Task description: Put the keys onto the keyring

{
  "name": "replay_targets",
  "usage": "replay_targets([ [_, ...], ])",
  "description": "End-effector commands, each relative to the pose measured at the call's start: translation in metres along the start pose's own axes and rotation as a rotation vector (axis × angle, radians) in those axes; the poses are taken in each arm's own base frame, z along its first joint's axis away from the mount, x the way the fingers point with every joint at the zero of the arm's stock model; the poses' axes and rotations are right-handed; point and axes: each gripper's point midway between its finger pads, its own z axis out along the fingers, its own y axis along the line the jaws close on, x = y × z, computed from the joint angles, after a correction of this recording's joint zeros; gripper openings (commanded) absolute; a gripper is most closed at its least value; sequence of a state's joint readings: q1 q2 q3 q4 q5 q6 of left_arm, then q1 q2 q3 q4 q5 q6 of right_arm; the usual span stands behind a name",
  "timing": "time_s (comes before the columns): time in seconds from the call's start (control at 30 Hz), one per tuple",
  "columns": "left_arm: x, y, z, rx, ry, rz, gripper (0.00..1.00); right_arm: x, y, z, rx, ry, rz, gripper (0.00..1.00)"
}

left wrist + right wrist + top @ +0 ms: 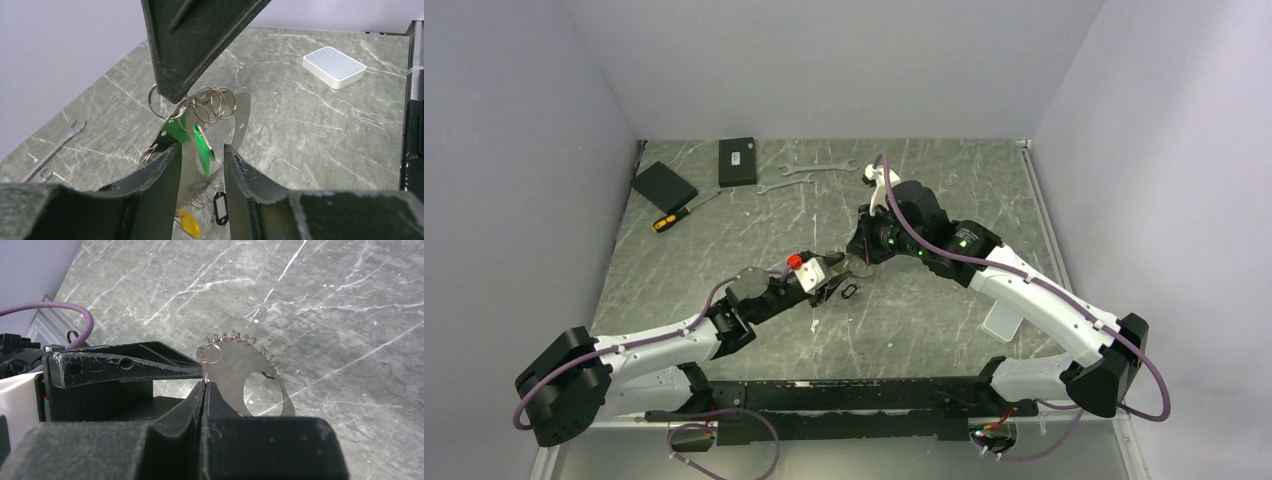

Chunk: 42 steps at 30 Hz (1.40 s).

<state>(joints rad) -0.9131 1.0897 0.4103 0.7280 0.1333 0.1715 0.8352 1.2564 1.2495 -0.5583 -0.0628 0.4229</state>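
The keys [197,134], a small silvery bunch with a green tag [204,155], hang against the keyring [243,115], a flat steel plate raised off the worktop [310,150]. Small rings crowd the keyring's top edge, where the right hand [205,385] is clamped tight on one split ring [209,352]. The left hand [202,150] stands half open, with the tag and plate in its gap, seemingly unpinched. Whether the bunch is threaded on I cannot tell; the job looks midway. Below the keyring lie a black-tagged key [220,207] and a yellow tag [190,223], possible snags. A white box [334,66] and a wrench [55,150] sit well apart from it.
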Motion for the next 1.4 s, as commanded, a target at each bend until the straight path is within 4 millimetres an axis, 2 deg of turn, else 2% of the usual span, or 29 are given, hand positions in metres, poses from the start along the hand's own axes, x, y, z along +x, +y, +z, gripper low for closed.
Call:
replay_targets([
  [0.0, -0.036, 0.013, 0.007, -0.051, -0.106, 0.041, 0.41, -0.020, 0.016, -0.008, -0.071, -0.077, -0.001, 0.00],
  [0.2, -0.038, 0.015, 0.006, -0.056, -0.106, 0.060, 0.37, -0.019, 0.017, -0.006, -0.082, -0.072, -0.002, 0.00],
  [0.27, -0.038, 0.015, 0.005, -0.055, -0.105, 0.070, 0.29, -0.019, 0.018, -0.006, -0.084, -0.070, -0.003, 0.00],
  [0.37, -0.037, 0.016, 0.004, -0.057, -0.099, 0.084, 0.09, -0.019, 0.017, -0.005, -0.080, -0.070, -0.006, 0.00],
  [0.43, -0.037, 0.017, 0.002, -0.061, -0.095, 0.089, 0.00, -0.019, 0.017, -0.006, -0.081, -0.071, -0.009, 0.00],
  [0.77, -0.041, 0.022, -0.011, -0.081, -0.065, 0.122, 0.00, -0.024, 0.014, -0.010, -0.062, -0.078, -0.033, 0.00],
  [1.37, -0.036, 0.025, -0.030, -0.073, 0.020, 0.215, 0.00, -0.027, 0.026, -0.019, -0.147, -0.065, -0.027, 0.00],
])
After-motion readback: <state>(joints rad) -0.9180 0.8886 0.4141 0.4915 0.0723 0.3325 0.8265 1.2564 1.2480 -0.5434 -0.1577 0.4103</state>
